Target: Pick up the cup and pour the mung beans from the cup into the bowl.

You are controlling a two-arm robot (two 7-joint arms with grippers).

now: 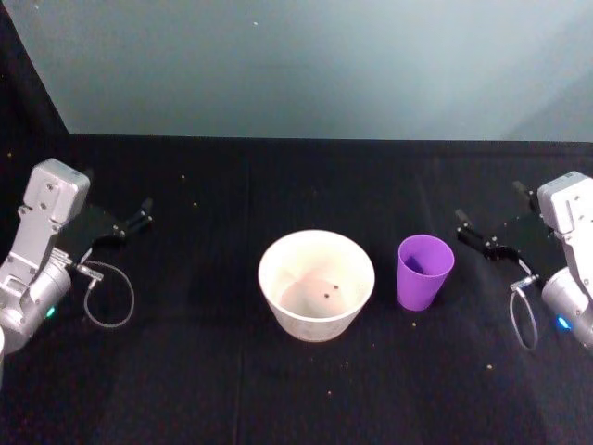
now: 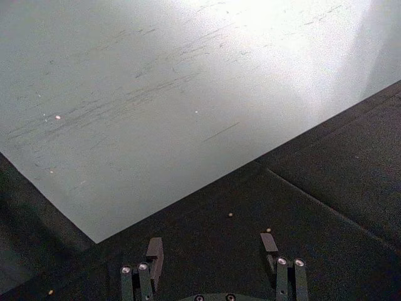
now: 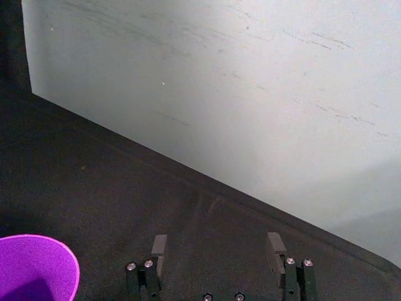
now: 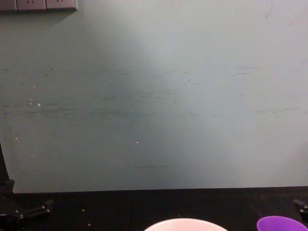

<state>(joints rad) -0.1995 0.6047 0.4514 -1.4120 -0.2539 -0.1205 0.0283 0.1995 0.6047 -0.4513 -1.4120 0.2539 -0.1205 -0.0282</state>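
Small purple plastic cup (image 1: 425, 271): upright, just R of wide white round bowl (image 1: 313, 326), so short pour. R end effector (image 3: 217, 243): near cup, spread wide, prob. for grasp. L end effector (image 2: 212, 243): parked left, wide.

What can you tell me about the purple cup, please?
The cup is small, bright purple, smooth plastic by its look, handleless and slightly tapered. It stands upright on the black table, just right of the bowl and apart from it. Nothing grips it; the right end effector is open farther right.
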